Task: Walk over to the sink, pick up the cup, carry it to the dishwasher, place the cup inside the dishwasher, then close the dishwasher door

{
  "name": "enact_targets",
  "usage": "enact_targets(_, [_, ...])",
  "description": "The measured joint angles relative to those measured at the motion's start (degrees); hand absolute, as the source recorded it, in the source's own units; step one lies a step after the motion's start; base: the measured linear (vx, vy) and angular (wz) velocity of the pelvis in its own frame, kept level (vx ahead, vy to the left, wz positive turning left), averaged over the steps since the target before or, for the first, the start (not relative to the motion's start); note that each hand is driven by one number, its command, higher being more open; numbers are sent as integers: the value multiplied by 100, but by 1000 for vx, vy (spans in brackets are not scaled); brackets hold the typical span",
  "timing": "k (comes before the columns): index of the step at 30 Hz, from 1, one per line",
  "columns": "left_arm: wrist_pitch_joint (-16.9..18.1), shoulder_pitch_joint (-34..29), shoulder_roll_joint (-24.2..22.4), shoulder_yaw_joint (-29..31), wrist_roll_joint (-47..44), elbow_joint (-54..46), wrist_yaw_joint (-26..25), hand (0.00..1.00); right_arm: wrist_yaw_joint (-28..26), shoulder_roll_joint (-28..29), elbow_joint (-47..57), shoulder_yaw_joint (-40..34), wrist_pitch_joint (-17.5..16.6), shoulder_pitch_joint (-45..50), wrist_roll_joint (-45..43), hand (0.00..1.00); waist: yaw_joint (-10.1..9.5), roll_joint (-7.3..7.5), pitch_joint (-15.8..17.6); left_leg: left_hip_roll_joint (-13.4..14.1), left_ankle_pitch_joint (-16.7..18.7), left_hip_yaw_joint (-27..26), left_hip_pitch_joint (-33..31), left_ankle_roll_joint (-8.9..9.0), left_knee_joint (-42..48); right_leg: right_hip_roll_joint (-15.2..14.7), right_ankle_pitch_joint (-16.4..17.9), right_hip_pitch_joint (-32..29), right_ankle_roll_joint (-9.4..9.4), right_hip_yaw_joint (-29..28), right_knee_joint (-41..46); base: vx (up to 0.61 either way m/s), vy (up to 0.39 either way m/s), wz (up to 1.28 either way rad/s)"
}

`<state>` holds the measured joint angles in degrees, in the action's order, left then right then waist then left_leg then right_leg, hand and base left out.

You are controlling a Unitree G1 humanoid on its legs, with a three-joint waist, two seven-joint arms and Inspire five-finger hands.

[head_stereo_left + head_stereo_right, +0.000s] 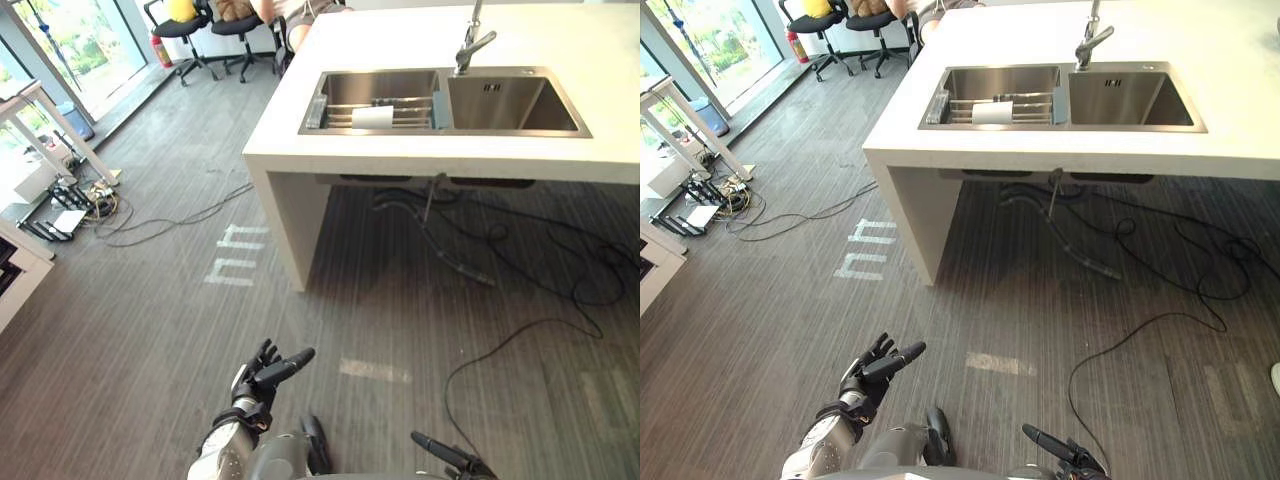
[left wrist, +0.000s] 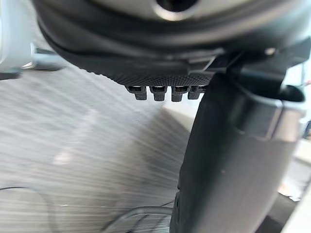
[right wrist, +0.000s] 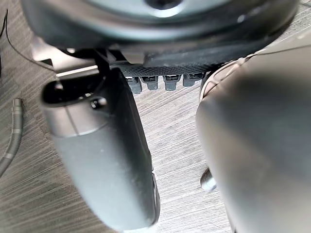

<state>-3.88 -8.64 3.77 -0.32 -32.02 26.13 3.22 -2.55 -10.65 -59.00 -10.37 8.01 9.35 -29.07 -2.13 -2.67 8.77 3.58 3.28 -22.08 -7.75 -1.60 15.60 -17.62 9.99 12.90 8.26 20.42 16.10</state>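
Currently the white cup (image 1: pixel 372 117) is seen lying on its side on a wire rack (image 1: pixel 338 111) set across the left basin of the double steel sink (image 1: pixel 520 105). The sink is recessed in a white counter (image 1: pixel 420 155) at the far side of the scene, and a faucet (image 1: pixel 470 45) stands behind the divider between the two basins.

The left hand (image 1: pixel 262 378) is held low over the grey striped floor (image 1: pixel 150 320), close to the robot. Its fingers are relaxed and loosely spread, its thumb juts forward, and nothing is grasped. The right hand (image 1: pixel 440 452) is seen at the lower edge of the head view with one dark digit extended. In its wrist view the thumb stands clear of the fingers, and nothing is held.

The cup is well apart from both hands, ahead of them and somewhat to the right of the left hand, with open floor between.

White tape marks (image 1: pixel 232 262) are noted on the floor near the counter's left leg. Black office chairs (image 1: pixel 215 30) and a red fire extinguisher (image 1: pixel 161 50) are recorded at the far left.
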Motion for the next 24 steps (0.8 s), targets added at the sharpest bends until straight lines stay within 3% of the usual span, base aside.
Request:
enact_targets(1, [0, -1, -36, -2, 4, -44, -11, 100, -3, 3, 17, -103, -3, 12, -12, 100, 26, 10, -44, -56, 21, 29, 50, -10, -63, -102, -29, -153, 54, -32, 381, 329, 112, 31])
enact_targets(2, [14, -1, -100, -38, 5, -224, -14, 100, -11, 10, 2, -328, 3, 27, -66, 100, 59, 91, -99, -201, 33, 87, 282, -21, -299, -408, -268, -615, 424, -271, 1563, 263, 88, 30])
enact_targets(5, [124, -21, -81, -47, 66, -602, -94, 100, -33, 74, 37, -544, -77, -3, -144, 100, 78, 237, -154, -345, 89, 196, 699, -86, -513, -624, -996, -1215, 563, -835, 3020, 308, 37, 26])
enact_targets(6, [183, -28, -64, -60, 55, -867, -213, 100, -11, 182, 14, -751, -107, -34, -313, 100, 76, 248, -161, -332, 140, 349, 957, -51, -614, -625, -544, -1550, 393, -797, 3821, 298, -27, 36])
enact_targets(8, [252, -29, -62, -108, 49, -1132, -345, 100, 10, 216, -23, -928, -113, -38, -440, 100, 119, 219, -162, -293, 173, 539, 1235, 4, -771, -634, 22, -1794, -10, -434, 4125, 272, -79, 50])
enact_targets(9, [383, -27, -59, -131, 50, -1337, -351, 100, 15, 224, -117, -962, -95, -36, -598, 100, 125, 168, -132, -202, 241, 674, 1364, 95, -790, -657, 263, -2032, -230, -118, 3876, 229, -134, 57])
enact_targets(10, [477, -20, -54, -131, 52, -1485, -352, 100, 20, 244, -172, -955, -59, -34, -656, 100, 126, 117, -102, -96, 320, 764, 1414, 166, -751, -631, 322, -2203, -334, 51, 3352, 210, -196, 54])
enact_targets(12, [704, 10, 46, -124, 65, -1769, -365, 100, -53, 396, -323, -1080, 13, -16, -925, 100, 138, 24, -48, 181, 526, 994, 1370, 416, -528, -280, 69, -2428, -266, -197, 1269, 269, -325, 61])
enact_targets(13, [768, 73, 269, -121, 72, -1891, -378, 100, -116, 497, -321, -1197, 4, 50, -992, 100, 183, 153, -24, 160, 623, 1190, 1369, 607, -385, -185, -610, -2415, -243, -578, 357, 271, -344, 73])
enact_targets(14, [770, 103, 385, -123, 84, -1985, -379, 100, -181, 540, -342, -1199, 3, 92, -990, 100, 195, 317, -20, 99, 689, 1301, 1411, 710, -309, -205, -1169, -2376, -276, -709, 159, 314, -424, 78])
enact_targets(15, [781, 151, 359, -98, 144, -2054, -394, 100, -342, 508, -434, -1298, -7, 129, -1019, 100, 197, 238, 59, 286, 809, 1504, 1497, 872, -182, -70, -1338, -2287, -105, -637, 380, 288, -418, 56])
enact_targets(16, [784, 84, 227, -107, 157, -2276, -386, 100, -472, 360, -469, -1375, -5, 212, -1012, 100, 155, -69, -59, 618, 858, 1482, 1461, 960, -202, 236, -1182, -2148, -201, -427, 165, 220, -333, 38])
enact_targets(17, [1069, 53, 515, -108, 405, -3126, -228, 100, -1006, 102, -731, -608, 172, 168, -728, 100, 140, -18, -202, 745, 1113, 1350, 1599, 958, -260, 854, -2113, -1187, -205, -336, -1918, 89, -134, 14])
enact_targets(24, [1031, 53, 506, -141, 396, -3127, -227, 100, -1009, 101, -684, -609, 167, 214, -730, 100, 157, -32, -215, 733, 1110, 1275, 1680, 955, -354, 852, -2111, -1208, -207, -391, -1901, 0, 0, -4])
